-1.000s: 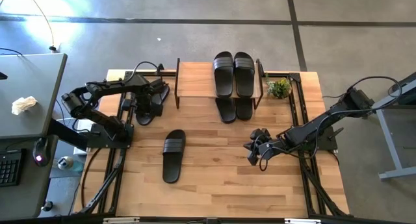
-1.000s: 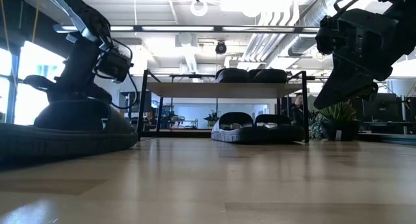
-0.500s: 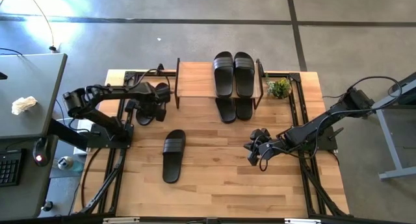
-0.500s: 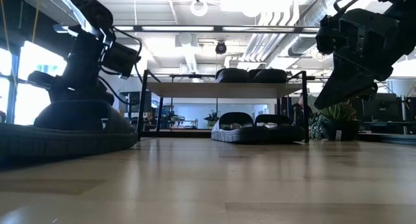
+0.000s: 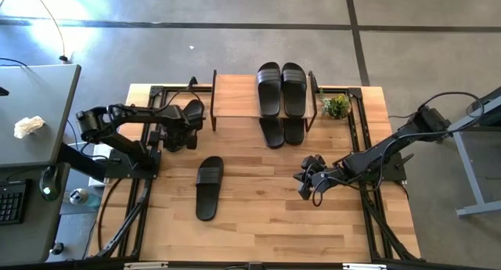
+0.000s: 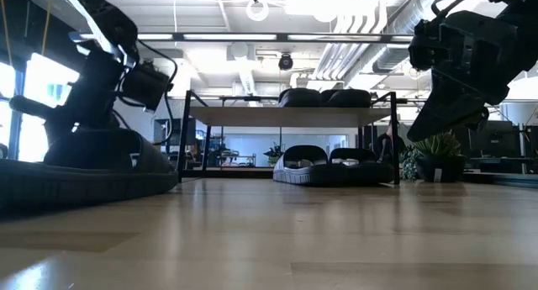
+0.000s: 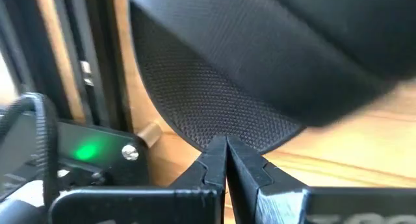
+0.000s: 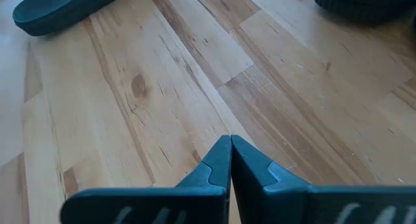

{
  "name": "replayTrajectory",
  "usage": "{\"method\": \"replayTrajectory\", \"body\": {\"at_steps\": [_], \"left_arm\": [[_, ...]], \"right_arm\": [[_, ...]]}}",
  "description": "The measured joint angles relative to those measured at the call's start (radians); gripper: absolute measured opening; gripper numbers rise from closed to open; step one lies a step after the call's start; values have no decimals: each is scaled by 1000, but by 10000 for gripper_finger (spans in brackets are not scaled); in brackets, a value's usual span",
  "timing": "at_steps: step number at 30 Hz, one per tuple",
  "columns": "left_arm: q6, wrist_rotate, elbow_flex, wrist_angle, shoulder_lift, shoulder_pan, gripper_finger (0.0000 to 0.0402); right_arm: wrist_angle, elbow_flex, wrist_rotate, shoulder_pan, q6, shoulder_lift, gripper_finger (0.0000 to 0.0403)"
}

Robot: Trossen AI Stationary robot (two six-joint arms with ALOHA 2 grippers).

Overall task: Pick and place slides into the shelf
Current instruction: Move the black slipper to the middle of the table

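The shelf stands at the table's far middle. Two black slides lie on its top board and two more on the level beneath. Another slide lies flat on the open table. One slide lies by the table's left edge, mostly hidden under my left gripper. That gripper is shut and points steeply down at the slide's rounded end. My right gripper hangs shut over bare wood at the right, with nothing in it. My left gripper comes from above with its shut fingertips at the rim of the slide's rounded, textured end. I cannot tell whether they touch it. The slide lies flat on the table.
A small potted plant stands just right of the shelf. Black frame rails run along the table's left and right edges. A grey desk stands beyond the left edge. Bare wood lies between the loose slide and my right gripper.
My left gripper has swung a little toward the table's near edge and sunk slightly, rolling about its own axis, and has stayed shut.
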Motion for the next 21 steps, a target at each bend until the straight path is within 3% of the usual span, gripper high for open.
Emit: {"method": "replayTrajectory", "body": {"at_steps": [10,21], "left_arm": [[3,36,-31,37,-1,-1,0],[-25,113,-10,52,1,-104,0]], "right_arm": [[0,0,-1,0,-8,0,0],[0,0,-8,0,-8,0,0]]}}
